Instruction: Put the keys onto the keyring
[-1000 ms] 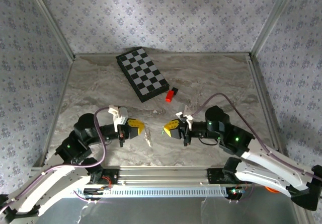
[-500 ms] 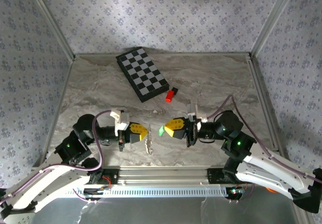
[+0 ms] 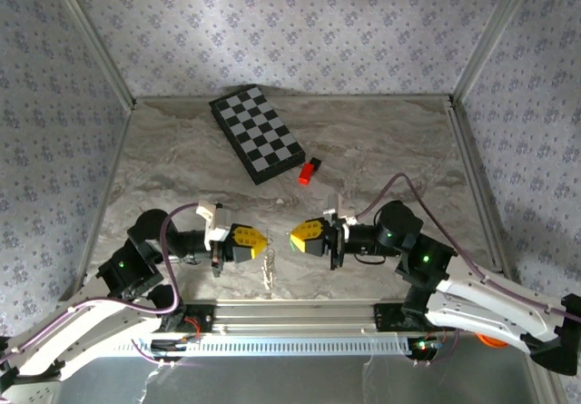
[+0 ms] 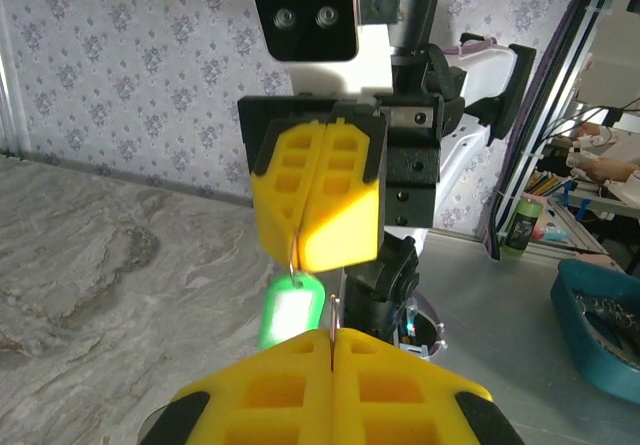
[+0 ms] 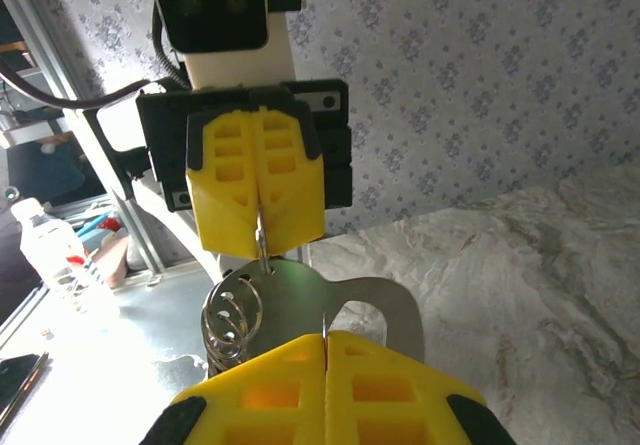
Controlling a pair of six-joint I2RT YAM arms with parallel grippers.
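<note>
Near the front edge of the grey marbled table [image 3: 390,150], the two arms face each other tip to tip, close but apart. The left gripper [image 3: 263,241] has its yellow ribbed fingers pressed together on the thin silvery metal keyring [image 5: 232,320]. In the right wrist view the rings dangle in a small bunch just below those fingertips, pinched at the seam between them. In the top view the keyring shows as a pale glint hanging off the left fingertips toward the near edge.

The right gripper [image 3: 292,238] also has its yellow fingers closed, pinching the green key [image 4: 288,310] tag by its small metal ring. In the left wrist view the bright green plastic tag hangs just under the right fingertips, glowing and a little blurred.

A broad silvery curved band arcs just above the right gripper's own fingertips in its wrist view; I cannot tell whether it belongs to the keyring. Whether key tag and keyring touch is not clear either.

Further back on the table lies a black-and-grey checkerboard [image 3: 257,133], set at a slant. A small red-and-black block [image 3: 310,171] sits just off its right corner. Both are well apart from the grippers.
</note>
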